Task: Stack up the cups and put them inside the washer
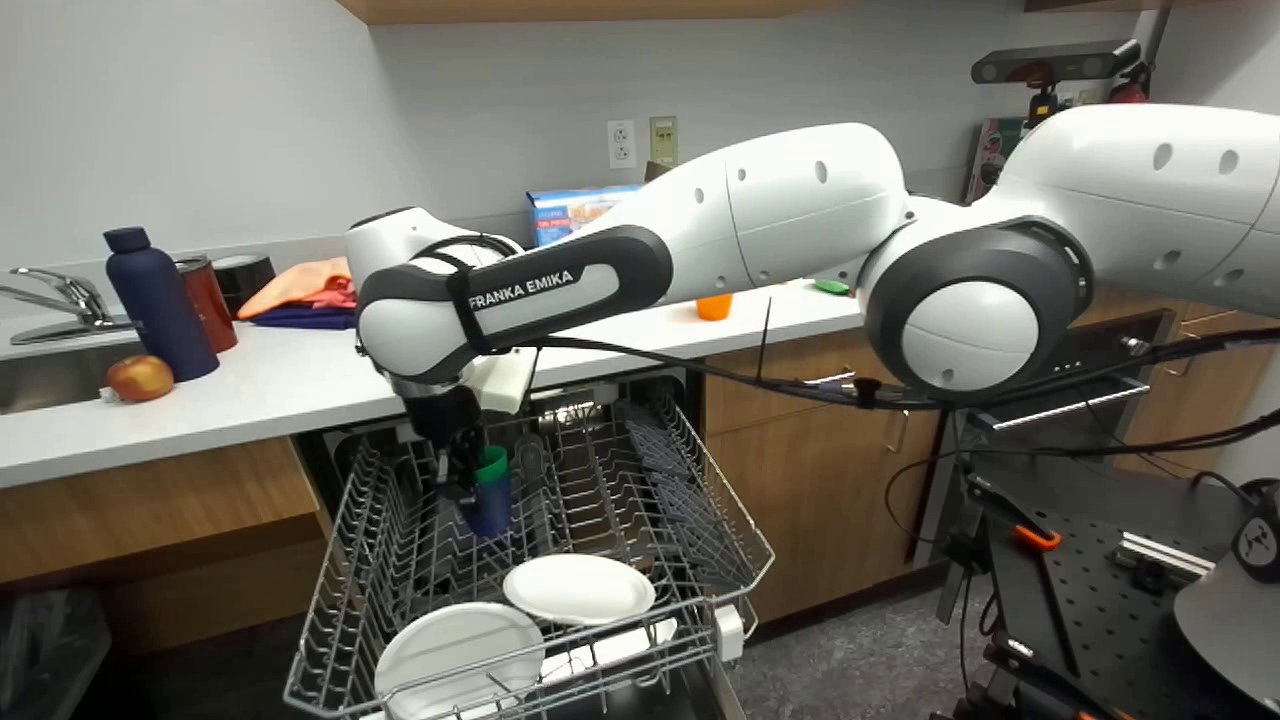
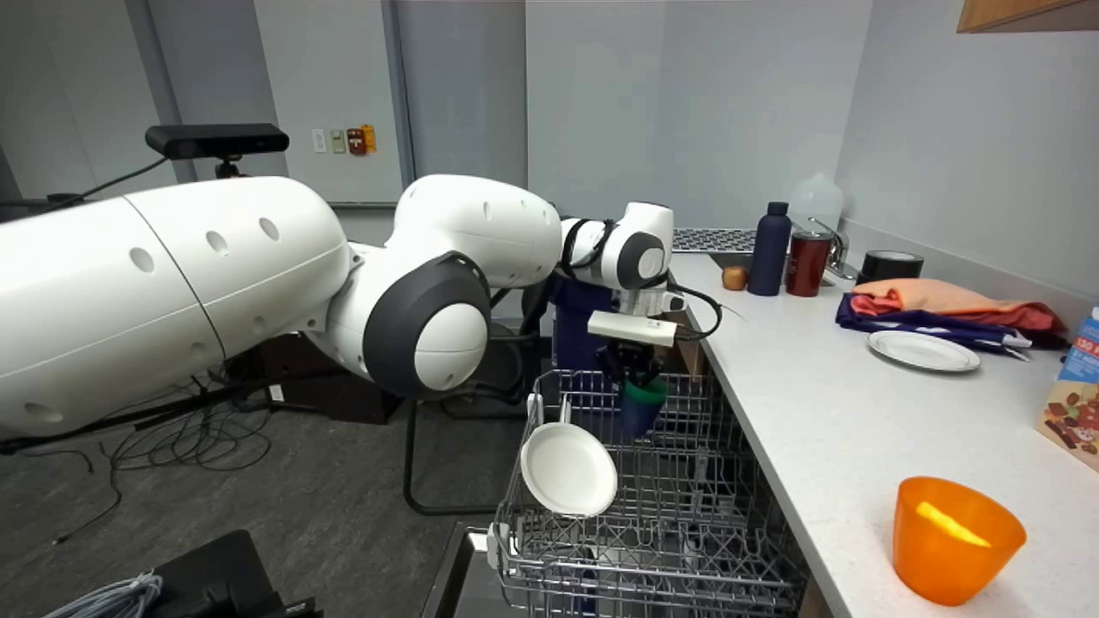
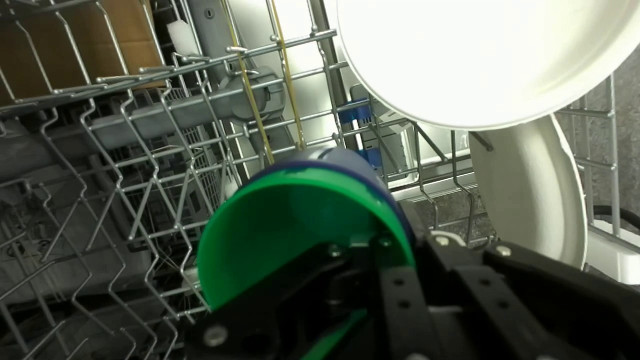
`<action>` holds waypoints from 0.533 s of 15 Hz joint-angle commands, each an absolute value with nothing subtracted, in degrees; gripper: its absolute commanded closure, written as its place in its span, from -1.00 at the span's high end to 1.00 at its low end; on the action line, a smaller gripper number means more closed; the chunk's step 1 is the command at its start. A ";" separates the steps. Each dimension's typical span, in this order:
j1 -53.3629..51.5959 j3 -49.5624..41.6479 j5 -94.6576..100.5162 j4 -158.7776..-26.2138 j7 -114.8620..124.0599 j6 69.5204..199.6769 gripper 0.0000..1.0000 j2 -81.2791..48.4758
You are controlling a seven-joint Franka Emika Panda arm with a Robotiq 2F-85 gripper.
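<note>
“Cups (image 1: 490, 497) nested, green cup (image 3: 280, 220) inside blue cup (image 2: 637, 422), mouth up, low in the washer rack (image 1: 675, 480), just outward of the front edge of the counter (image 2: 798, 378). What do we mind now?”

“The setting-down, we judge. We can't tell whether the base touches the rack, so we should ease lower until it bears weight, upright, clear of the white plates (image 1: 578, 590), which lie farther out from that edge.”

“And our gripper (image 3: 395, 234)?”

“Pinched on the green cup's wall, its jaws nearly together: one inside, the other outside. Whether it bears on the blue cup too, we can't tell. We should part them gently and back out along the wall, or the inner jaw may drag the green cup along.”

“How does our arm (image 2: 481, 227) stand?”

“Stretched alongside the counter's front edge and outside it, its links high, the far end turned down toward the rack, leaning a little. We had best lift along that lean, clear of the edge.”
</note>
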State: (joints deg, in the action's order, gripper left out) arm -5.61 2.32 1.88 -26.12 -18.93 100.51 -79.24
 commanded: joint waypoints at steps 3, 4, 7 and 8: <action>-5.70 1.69 2.73 -24.34 -19.09 101.50 0.07 -80.40; -5.71 1.61 2.76 -24.34 -18.98 101.53 0.24 -80.40; -5.71 1.41 2.74 -24.31 -18.61 101.66 0.68 -80.44; -5.70 1.42 2.69 -24.30 -18.54 101.72 0.86 -80.46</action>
